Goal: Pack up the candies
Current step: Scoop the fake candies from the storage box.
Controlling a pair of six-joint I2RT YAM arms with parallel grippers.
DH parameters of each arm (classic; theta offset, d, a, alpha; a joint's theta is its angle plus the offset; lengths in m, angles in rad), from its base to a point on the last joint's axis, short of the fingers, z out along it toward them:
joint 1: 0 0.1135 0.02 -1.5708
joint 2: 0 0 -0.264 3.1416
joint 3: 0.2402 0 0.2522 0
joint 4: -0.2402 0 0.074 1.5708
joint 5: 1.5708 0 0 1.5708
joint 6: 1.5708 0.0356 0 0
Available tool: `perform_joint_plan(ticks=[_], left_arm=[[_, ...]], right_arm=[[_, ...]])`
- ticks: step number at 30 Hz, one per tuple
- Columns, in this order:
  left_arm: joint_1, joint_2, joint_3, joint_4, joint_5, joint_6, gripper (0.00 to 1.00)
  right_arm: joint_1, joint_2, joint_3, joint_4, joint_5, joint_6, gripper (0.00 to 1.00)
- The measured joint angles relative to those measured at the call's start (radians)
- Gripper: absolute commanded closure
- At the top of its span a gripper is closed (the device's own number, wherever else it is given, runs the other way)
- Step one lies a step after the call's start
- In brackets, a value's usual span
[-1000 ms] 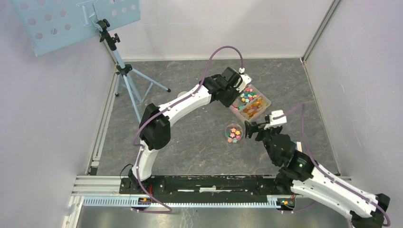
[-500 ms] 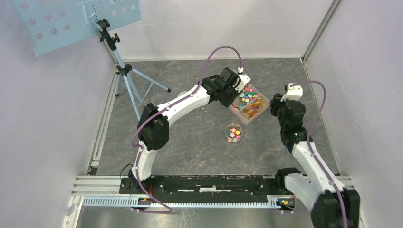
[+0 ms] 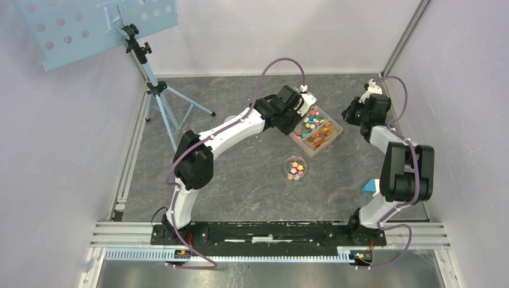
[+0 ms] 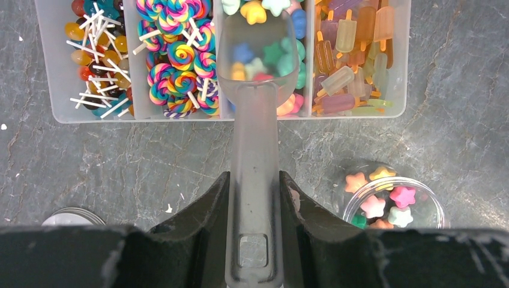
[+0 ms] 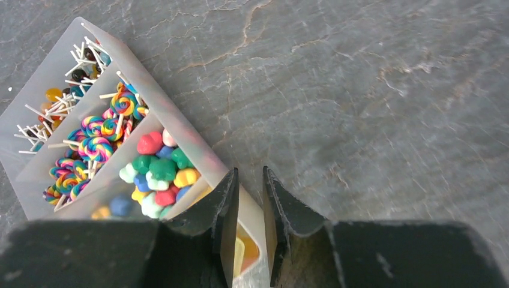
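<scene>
Seen from overhead, the left claw (image 3: 303,108) hangs over the clear divided plastic tray (image 3: 337,127) of multicoloured candies (image 3: 312,124). The small round clear jar (image 3: 305,169) sits at the tray's seven o'clock, partly filled. Left wrist: this claw pinches a translucent plastic scoop (image 4: 254,78) above the star compartment. Stars cover only the jar's bottom, so more scooping seems left. Right wrist: the right claw (image 5: 249,180) hovers beside the tray's wall, jaws narrowly apart.

Bright, even, diffuse light; faint soft shadows; candies (image 4: 174,54) sharp in wrist views.
</scene>
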Motion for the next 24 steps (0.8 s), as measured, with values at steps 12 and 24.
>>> perform_joint_plan(ticks=[12,24], left_arm=[[0.001,0.000,-0.084,0.103,-0.001,0.000,0.98],[0.001,0.000,-0.224,0.204,-0.028,0.000,0.98]], right_arm=[[0.051,0.285,0.204,-0.063,-0.091,-0.053,0.76],[0.053,0.288,0.207,-0.064,-0.106,-0.085,0.77]])
